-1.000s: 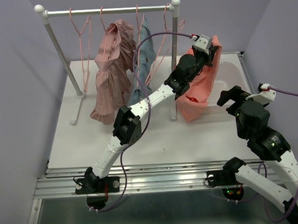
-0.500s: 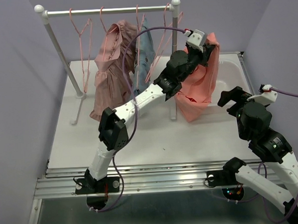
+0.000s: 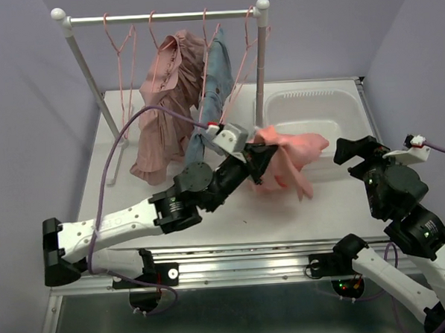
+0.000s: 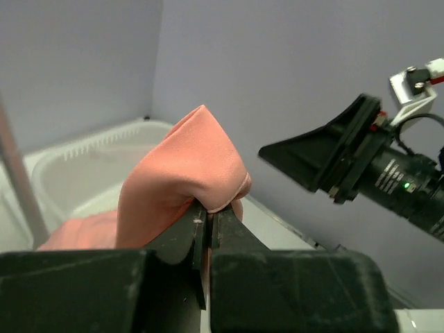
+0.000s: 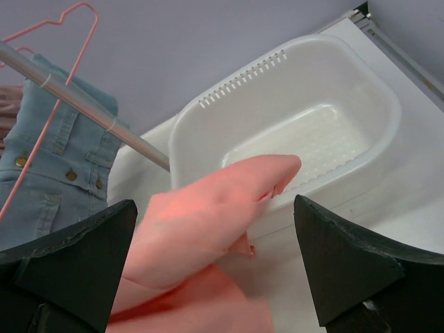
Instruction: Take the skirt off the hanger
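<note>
The salmon skirt is off the rail and hangs bunched over the table in front of the white basket. My left gripper is shut on a fold of it; in the left wrist view the jaws pinch the cloth tight. A bare pink hanger hangs at the right end of the rail beside the post. My right gripper is open and empty, right of the skirt. In the right wrist view the skirt lies between and beyond its spread fingers.
The rack holds a dusty-pink ruffled garment, a denim garment and other pink hangers. Its right post stands just left of the basket. Purple walls close in left and right.
My left arm has swung toward the near side, pulling the skirt away from the rail's right end, over the table. My right gripper moved slightly right.
</note>
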You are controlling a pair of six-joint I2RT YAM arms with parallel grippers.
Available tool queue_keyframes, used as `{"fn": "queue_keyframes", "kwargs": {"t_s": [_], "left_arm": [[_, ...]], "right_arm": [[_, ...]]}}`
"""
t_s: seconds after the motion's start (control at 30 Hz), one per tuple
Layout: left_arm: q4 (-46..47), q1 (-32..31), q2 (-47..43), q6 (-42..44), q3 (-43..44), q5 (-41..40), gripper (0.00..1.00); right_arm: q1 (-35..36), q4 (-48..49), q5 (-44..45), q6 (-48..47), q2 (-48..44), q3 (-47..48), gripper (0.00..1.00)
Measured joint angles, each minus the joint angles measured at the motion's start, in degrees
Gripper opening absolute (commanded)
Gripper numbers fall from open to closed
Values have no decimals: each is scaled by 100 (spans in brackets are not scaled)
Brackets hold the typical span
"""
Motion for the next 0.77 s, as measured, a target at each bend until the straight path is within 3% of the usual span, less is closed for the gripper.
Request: {"fn": "queue_keyframes", "kwargs": {"t_s": [0.1, 0.13, 0.2, 0.23, 0.43, 0.77], "left_arm": [[-450, 87, -833, -662, -916, -350, 0], [-651, 164, -1008, -990, -1235, -372, 22], [-949, 205, -1110, -1399, -1631, -286, 47], [-1102, 197, -1106, -1672, -1825, -160, 97], [-2094, 76, -1021, -2649, -2680, 269, 99], [-3165, 13, -2398, -3689, -2868, -313, 99]], "right_arm": [[0, -28, -197, 0, 79, 2, 100], [0, -39, -251, -2, 116, 2, 100], [0, -55, -398, 2, 247, 2, 100], [0, -79, -490, 42, 358, 2, 100], [0, -157, -774, 323, 896, -85, 100], [0, -487, -1014, 638, 1279, -173, 100]]}}
